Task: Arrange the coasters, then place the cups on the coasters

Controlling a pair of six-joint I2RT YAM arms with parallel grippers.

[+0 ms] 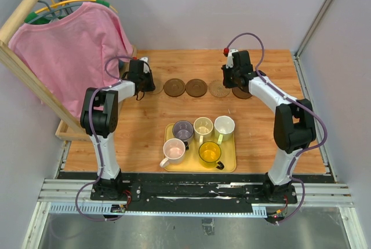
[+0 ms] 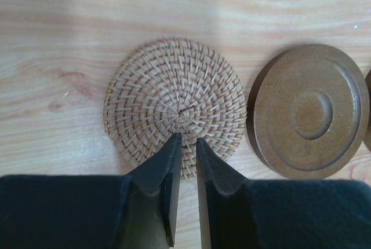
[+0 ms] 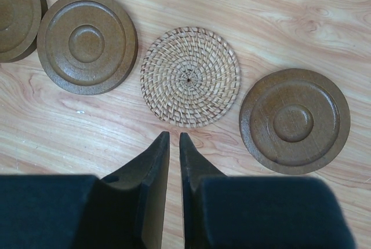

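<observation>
Five coasters lie in a row at the back of the table. A tan woven coaster point(image 2: 175, 103) sits at the left end, then a dark brown coaster point(image 1: 174, 87), a second dark one point(image 1: 196, 87), a tan one point(image 1: 219, 89) and a dark one point(image 1: 243, 93). My left gripper point(image 2: 185, 139) hovers over the near edge of the left tan coaster, jaws nearly together, nothing in them. My right gripper point(image 3: 174, 134) hangs over bare wood just short of the other tan coaster point(image 3: 190, 76), its jaws a thin slit apart and empty. The cups stand on the yellow tray point(image 1: 231, 155): purple-grey point(image 1: 183, 130), cream point(image 1: 203, 126), whitish point(image 1: 224, 126), pink point(image 1: 174, 150), yellow point(image 1: 210, 152).
A pink shirt point(image 1: 72, 49) hangs on a wooden rack point(image 1: 23, 11) at the back left, close to the left arm. The rack's base point(image 1: 65, 132) runs along the table's left edge. Grey walls close in the back and the sides.
</observation>
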